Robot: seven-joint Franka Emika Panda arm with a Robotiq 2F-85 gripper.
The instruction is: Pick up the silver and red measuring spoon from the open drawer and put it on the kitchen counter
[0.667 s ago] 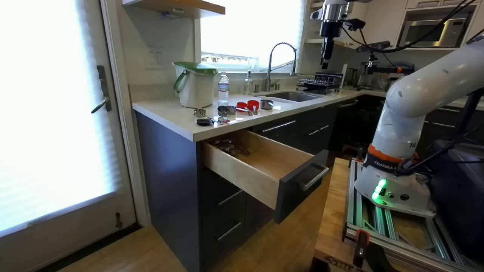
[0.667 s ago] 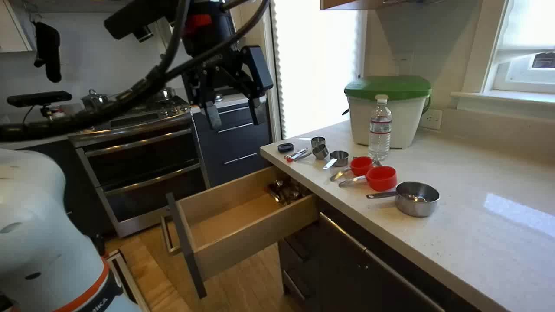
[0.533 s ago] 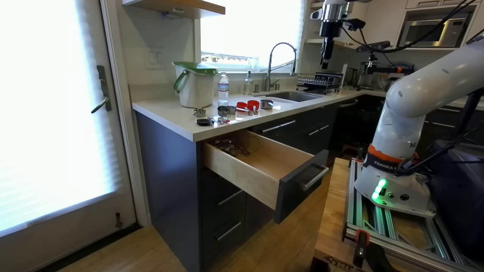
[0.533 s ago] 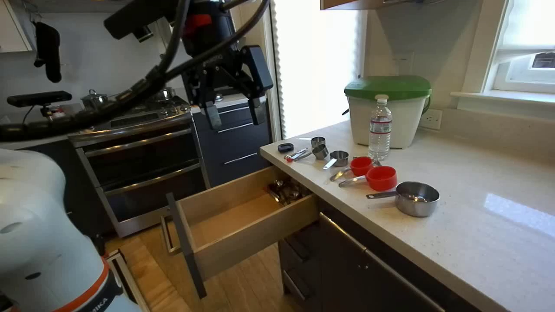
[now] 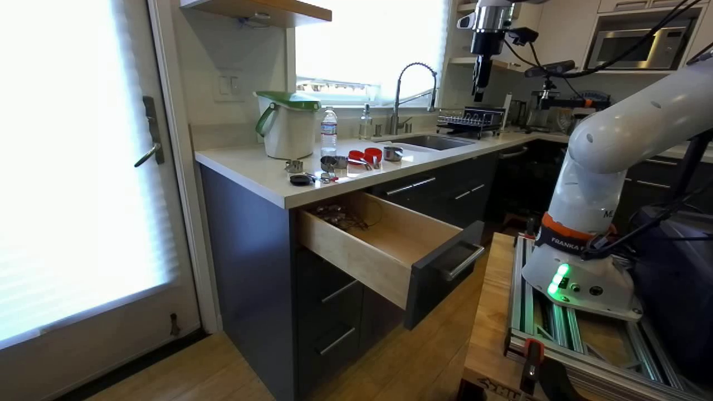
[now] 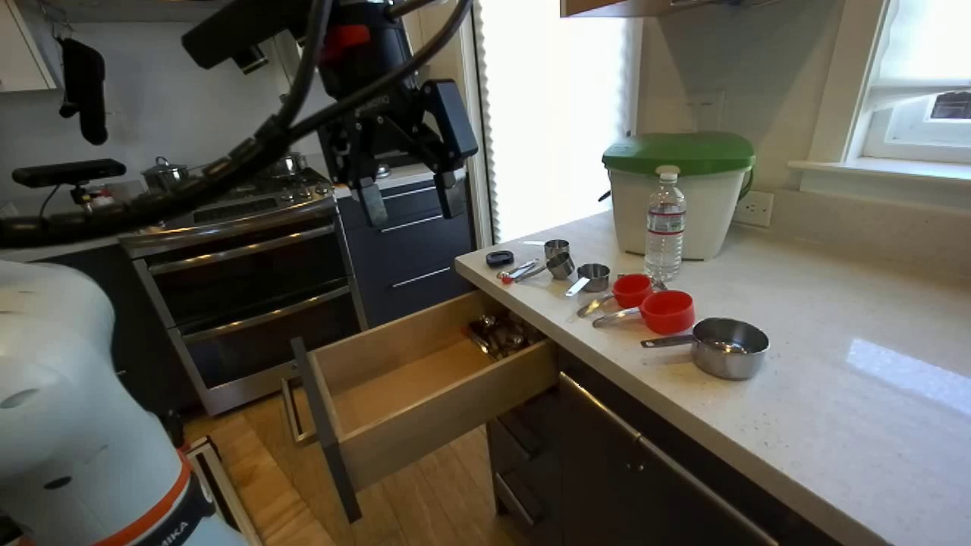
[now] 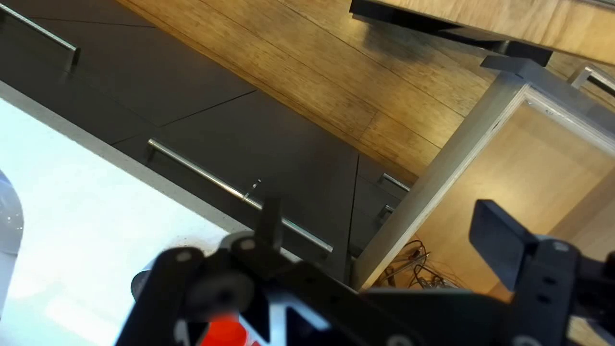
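Silver and red measuring spoon [image 6: 521, 270]: something answering to that is lying on the kitchen counter [image 6: 834, 425], near its corner (it's looking small from here, and one spoon or several, I'm not making out). Closest to me, the white robot arm [image 6: 61, 379] is looming, and just past it the gripper [image 6: 413, 202] is hanging high, well above the counter. Its fingers [image 6: 372, 203] are standing wide apart, with only air between them. Below, the drawer [image 6: 447, 415] is sitting open, and a jumble of metal pieces [image 6: 501, 336] is crowding its inner end, too tangled for telling whether a red one is among them. Up on the counter, a steel measuring cup [image 6: 727, 358] is leading the row; beyond it two silver-handled red cups [image 6: 667, 312] are sitting, and smaller steel cups [image 6: 594, 277] are following. Farther back a clear bottle [image 6: 664, 243] is standing near a white tub [image 6: 713, 208], whose green lid [image 6: 705, 150] is catching the light. Farthest off, the oven [image 6: 250, 258] is showing its dark doors.
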